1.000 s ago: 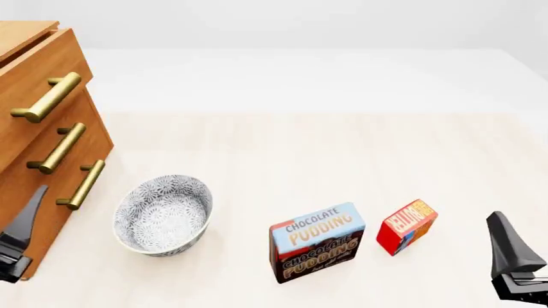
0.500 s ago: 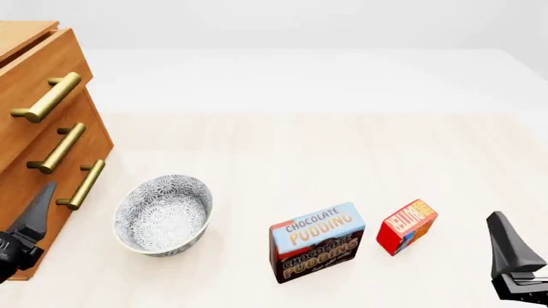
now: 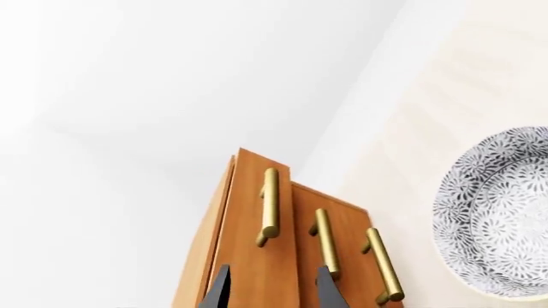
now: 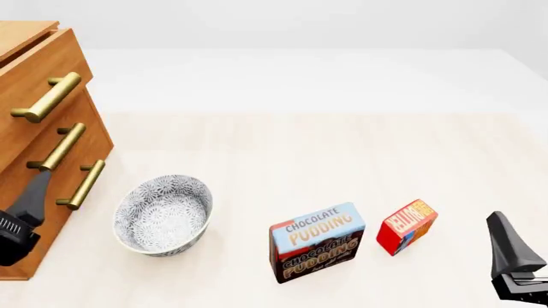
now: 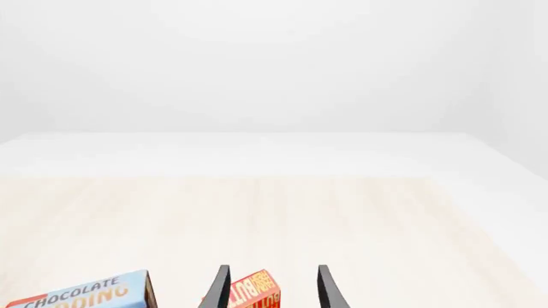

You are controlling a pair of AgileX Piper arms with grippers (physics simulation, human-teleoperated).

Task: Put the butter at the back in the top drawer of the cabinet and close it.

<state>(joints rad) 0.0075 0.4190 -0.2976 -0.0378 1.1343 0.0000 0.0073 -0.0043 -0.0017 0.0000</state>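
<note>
The butter [image 4: 407,226], a small red box with orange panels, stands on the table at the right. It also shows between my right gripper's fingertips in the right wrist view [image 5: 256,294]. My right gripper [image 4: 512,251] hangs open, to the right of the butter and nearer the front edge, and touches nothing. The cabinet [image 4: 25,138] stands at the far left. Its top drawer [image 4: 53,61] shows only its front and brass handle [image 3: 269,206]. My left gripper [image 4: 38,186] is open in front of the lower drawers, fingers [image 3: 328,290] pointing up at the drawer fronts [image 3: 256,256].
A patterned grey bowl [image 4: 163,215] sits just right of the cabinet. A larger blue-and-brown chocolate pudding box [image 4: 317,242] stands left of the butter. The two lower drawer handles [image 4: 61,147] stick out toward the bowl.
My left gripper has risen and moved forward along the cabinet front, toward the handles. The right arm, butter, pudding box and bowl have not moved.
</note>
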